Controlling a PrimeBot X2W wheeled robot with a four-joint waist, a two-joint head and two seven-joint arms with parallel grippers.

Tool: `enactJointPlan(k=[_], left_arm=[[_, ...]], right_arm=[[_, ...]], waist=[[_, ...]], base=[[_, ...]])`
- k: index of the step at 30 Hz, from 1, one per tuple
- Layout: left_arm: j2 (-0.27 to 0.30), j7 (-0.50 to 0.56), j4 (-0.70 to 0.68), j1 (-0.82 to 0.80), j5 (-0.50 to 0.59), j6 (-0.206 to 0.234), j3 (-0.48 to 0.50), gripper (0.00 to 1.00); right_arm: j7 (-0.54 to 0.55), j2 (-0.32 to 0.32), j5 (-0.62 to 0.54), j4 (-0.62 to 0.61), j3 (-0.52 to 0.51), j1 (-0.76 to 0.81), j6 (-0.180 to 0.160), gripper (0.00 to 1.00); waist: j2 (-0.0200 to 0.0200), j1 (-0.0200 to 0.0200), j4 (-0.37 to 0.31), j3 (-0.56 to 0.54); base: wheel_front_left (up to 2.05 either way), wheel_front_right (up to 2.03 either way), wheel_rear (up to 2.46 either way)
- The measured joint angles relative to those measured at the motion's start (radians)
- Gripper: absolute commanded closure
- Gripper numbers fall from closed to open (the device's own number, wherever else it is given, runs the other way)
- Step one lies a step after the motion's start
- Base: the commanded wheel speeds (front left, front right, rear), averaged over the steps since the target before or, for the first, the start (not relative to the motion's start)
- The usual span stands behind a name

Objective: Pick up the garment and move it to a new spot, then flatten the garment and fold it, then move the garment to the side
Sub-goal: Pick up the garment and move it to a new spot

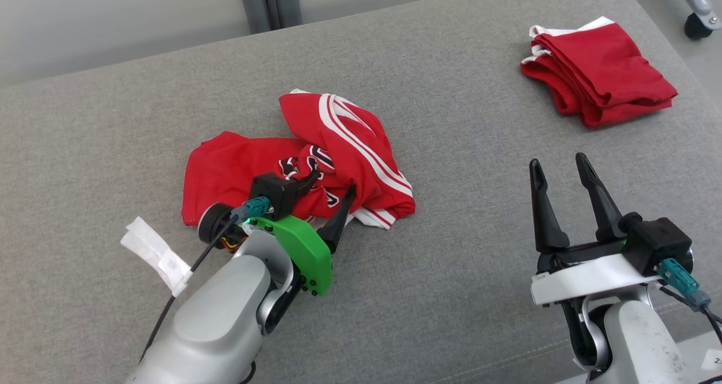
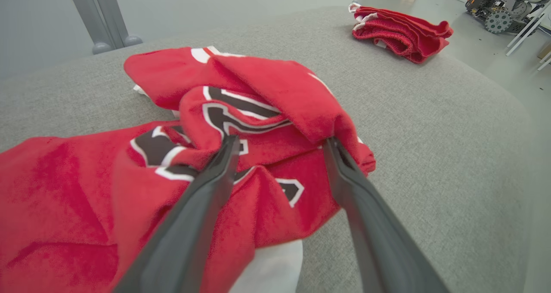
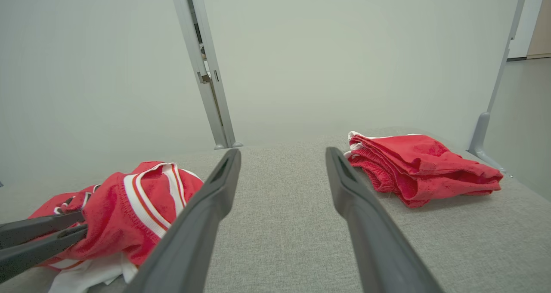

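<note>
Crumpled red garment sits between the left gripper's spread fingers, ungripped; right gripper gapes empty, garment well left

garment cut off left, lettering folded — unreadable

Left hand reaches forward, fingers apparently parted; right hand points forward, fingers spread wide.

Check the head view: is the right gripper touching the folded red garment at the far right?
No, the right gripper stands open over the bare grey surface, apart from the folded red garment.
</note>
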Motion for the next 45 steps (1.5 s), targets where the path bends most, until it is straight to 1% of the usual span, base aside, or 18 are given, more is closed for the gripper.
enactJointPlan(k=[4,8,12,14,17,23,25,28,32,36,39,45], left_arm=[[-0.013,-0.060,0.002,-0.006,0.020,0.015,0.002,0.00],[-0.010,-0.106,-0.023,-0.005,0.028,0.056,0.043,0.00],[-0.003,-0.119,-0.077,0.021,0.031,0.089,0.101,0.00],[0.008,-0.122,-0.134,0.055,0.042,0.115,0.155,0.00],[0.018,-0.123,-0.207,0.121,0.058,0.131,0.227,0.00],[0.046,-0.123,-0.353,0.309,0.121,0.180,0.395,0.00],[0.046,-0.123,-0.413,0.389,0.156,0.193,0.458,0.00],[0.036,-0.124,-0.479,0.492,0.211,0.202,0.539,0.00],[-0.015,-0.125,-0.516,0.619,0.250,0.201,0.628,0.00],[-0.044,-0.125,-0.528,0.687,0.298,0.182,0.688,0.00],[-0.060,-0.125,-0.525,0.711,0.324,0.163,0.721,0.00],[-0.087,-0.125,-0.510,0.716,0.351,0.130,0.758,0.00]], right_arm=[[0.000,0.000,-0.004,0.004,0.001,0.000,0.000,0.00],[0.000,0.000,-0.015,0.006,0.001,0.000,0.000,0.00],[0.000,0.000,-0.044,0.012,-0.004,0.001,0.000,0.00],[0.000,0.000,-0.062,0.021,-0.010,0.000,0.000,0.00],[0.000,0.000,-0.079,0.036,-0.021,-0.004,0.000,0.00],[0.000,0.000,-0.111,0.066,-0.045,-0.008,0.000,0.00],[0.000,0.000,-0.110,0.071,-0.049,-0.003,0.000,0.00],[0.000,0.000,-0.098,0.079,-0.049,0.026,0.000,0.00],[0.000,0.000,-0.069,0.087,-0.045,0.082,0.000,0.00],[0.000,0.000,-0.033,0.092,-0.016,0.110,0.000,0.00],[0.000,0.001,-0.018,0.100,0.018,0.113,0.000,0.00],[0.000,0.001,-0.012,0.126,0.033,0.112,0.000,0.00]], waist=[[0.0000,0.0000,0.021,-0.010],[0.0000,0.0000,0.038,-0.024],[0.0000,0.0001,0.055,-0.036],[0.0000,0.0000,0.066,-0.045],[0.0000,0.0000,0.075,-0.057],[0.0000,0.0000,0.090,-0.090],[0.0000,0.0000,0.093,-0.103],[0.0000,0.0000,0.099,-0.123],[0.0000,0.0000,0.110,-0.150],[0.0000,0.0000,0.123,-0.167],[0.0000,0.0000,0.127,-0.176],[0.0000,0.0000,0.135,-0.185]], base=[[0.00,0.00,0.00],[0.00,0.00,0.00],[0.00,0.00,0.00],[0.00,0.00,0.00],[0.00,0.00,0.00],[0.00,0.00,0.00],[0.00,0.00,0.00],[0.00,0.00,0.00],[0.00,0.00,0.00],[0.00,0.00,0.00],[0.00,0.00,0.00],[0.00,0.00,0.00]])
